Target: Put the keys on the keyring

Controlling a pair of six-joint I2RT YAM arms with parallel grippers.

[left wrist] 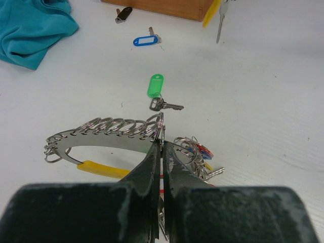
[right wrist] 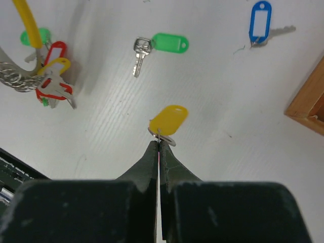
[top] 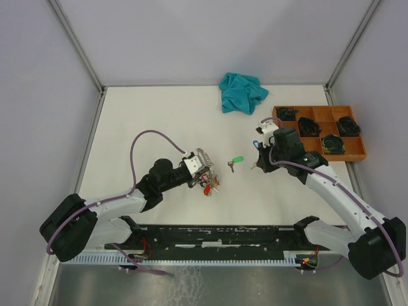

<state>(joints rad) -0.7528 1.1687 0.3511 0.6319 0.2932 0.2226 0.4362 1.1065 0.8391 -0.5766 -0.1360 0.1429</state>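
My left gripper (left wrist: 161,145) is shut on the keyring (left wrist: 101,132), a curved silver band strung with several small loops. Keys with red, blue and yellow tags (left wrist: 198,153) hang on it to the right of the jaws, and part of the keyring itself has a yellow sleeve. My right gripper (right wrist: 159,143) is shut on the loop end of a yellow-tagged key (right wrist: 169,119), held off the table. Loose on the table lie a green-tagged key (top: 236,161) (right wrist: 163,43) between the grippers and a blue-tagged key (right wrist: 259,20) (left wrist: 144,40) farther back.
A wooden compartment tray (top: 354,154) with dark items stands at the back right, its corner (right wrist: 310,104) close to my right gripper. A teal cloth (top: 242,92) is bunched at the back centre. A black rail (top: 217,234) runs along the near edge.
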